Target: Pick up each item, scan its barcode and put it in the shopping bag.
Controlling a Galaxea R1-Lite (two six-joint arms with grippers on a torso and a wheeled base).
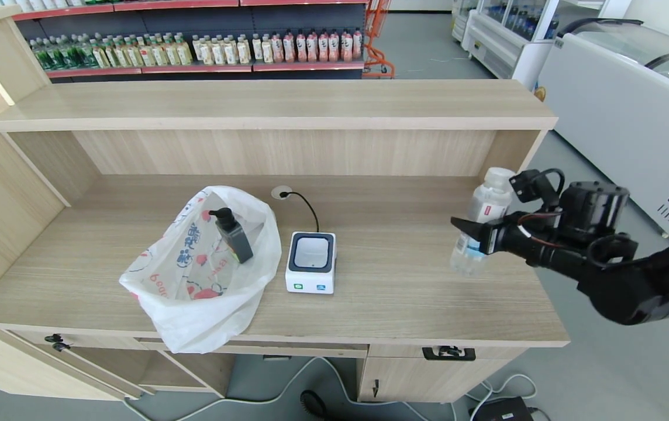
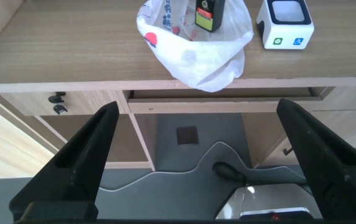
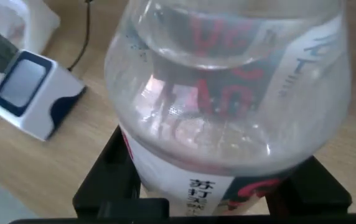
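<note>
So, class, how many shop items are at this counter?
2: a dark pump bottle in the shopping bag, a clear water bottle in the right gripper. The bag may hide more.

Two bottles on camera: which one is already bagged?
The dark pump bottle, standing inside the white shopping bag left of the scanner. The clear water bottle is clamped in the right gripper, outside the bag.

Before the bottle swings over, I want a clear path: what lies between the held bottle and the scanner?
Nothing: in the head view the counter between the bottle in the right claw and the scanner is bare wood.
</note>
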